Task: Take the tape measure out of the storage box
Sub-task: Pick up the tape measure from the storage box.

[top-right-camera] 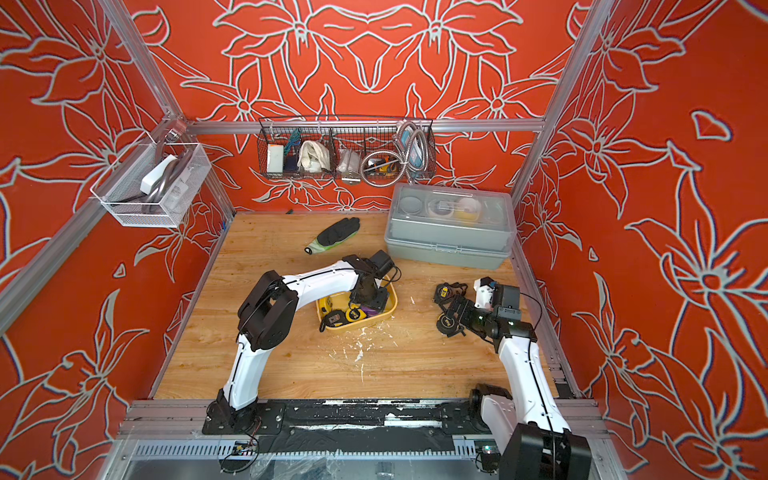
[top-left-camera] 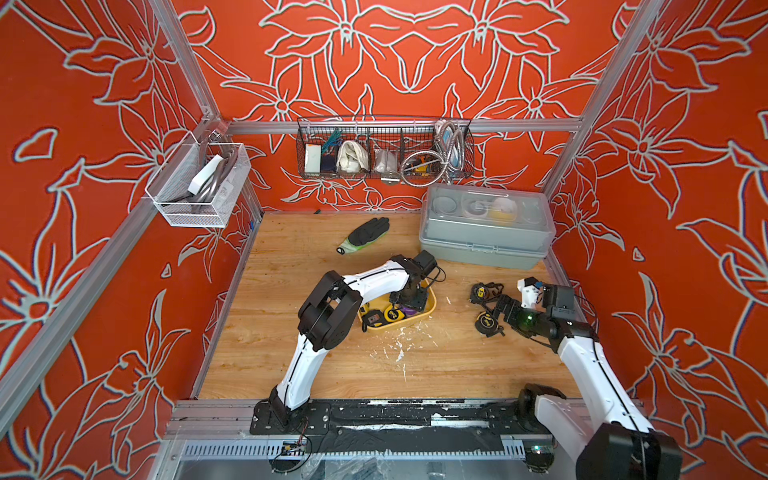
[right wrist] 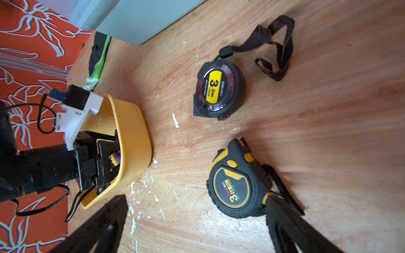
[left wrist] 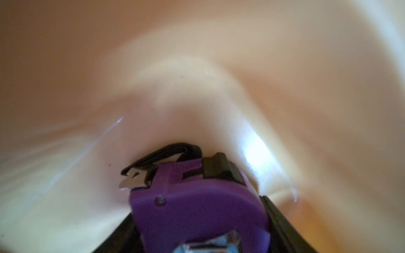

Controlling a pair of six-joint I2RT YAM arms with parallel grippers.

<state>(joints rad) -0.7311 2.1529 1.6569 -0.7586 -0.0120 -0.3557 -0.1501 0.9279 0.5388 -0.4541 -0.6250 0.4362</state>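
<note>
Left pincer inside yellow storage box, jaws around purple tape measure, grip unsure, unlifted; two black tape measures outside.

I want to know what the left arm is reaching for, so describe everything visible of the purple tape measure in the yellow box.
The purple tape measure has a plastic case with one small screw, a black button, a silvery blade hook and a black strap. It lies in the storage box near a yellow wall, flanked by the jaws of the left gripper; whether they grip it is unclear.
</note>
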